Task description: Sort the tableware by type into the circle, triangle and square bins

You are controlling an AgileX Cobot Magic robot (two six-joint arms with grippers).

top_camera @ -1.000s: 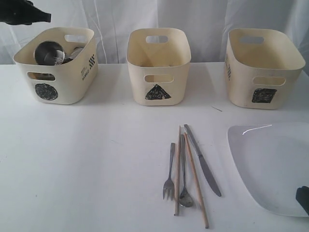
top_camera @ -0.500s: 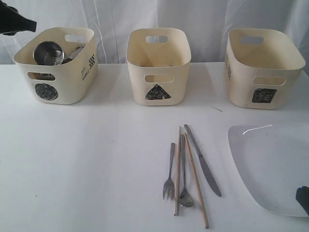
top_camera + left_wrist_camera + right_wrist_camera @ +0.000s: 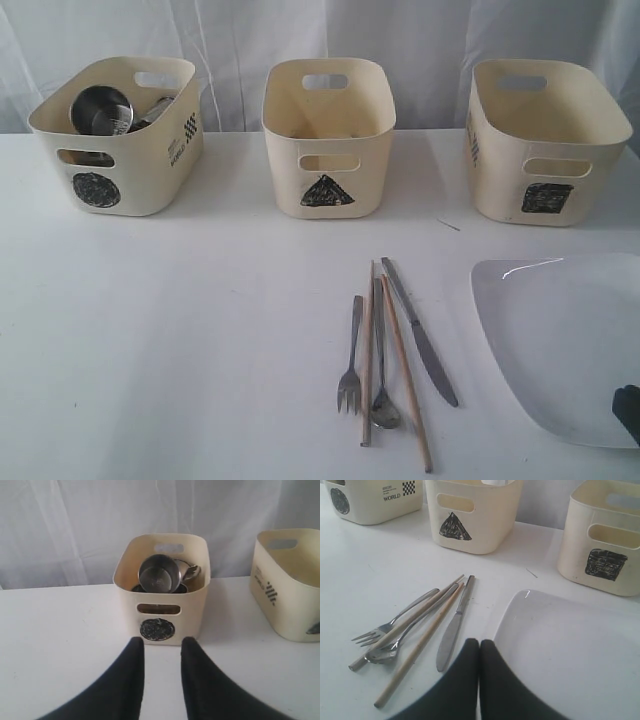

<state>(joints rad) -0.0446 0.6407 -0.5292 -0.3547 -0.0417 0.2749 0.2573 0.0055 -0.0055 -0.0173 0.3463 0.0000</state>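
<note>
The left gripper (image 3: 162,644) is hovering with fingers apart and empty, the circle bin (image 3: 196,614) just beyond their tips, cups (image 3: 159,575) sitting inside. The right gripper (image 3: 479,644) is hanging with fingers pressed together, gripping nothing — the plate (image 3: 560,650) lying just beside one finger, the knife (image 3: 451,635) beside the other. Likely risk: shut fingers coming down on that thin, flat knife would be skidding it into the chopsticks (image 3: 421,642) — not lifting it.

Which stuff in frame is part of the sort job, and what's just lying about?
Job: circle bin holding a steel cup and mug; triangle bin; square bin; fork; spoon; knife; two chopsticks; white plate.
Not the job: curtain; table; small thin mark on the table.
</note>
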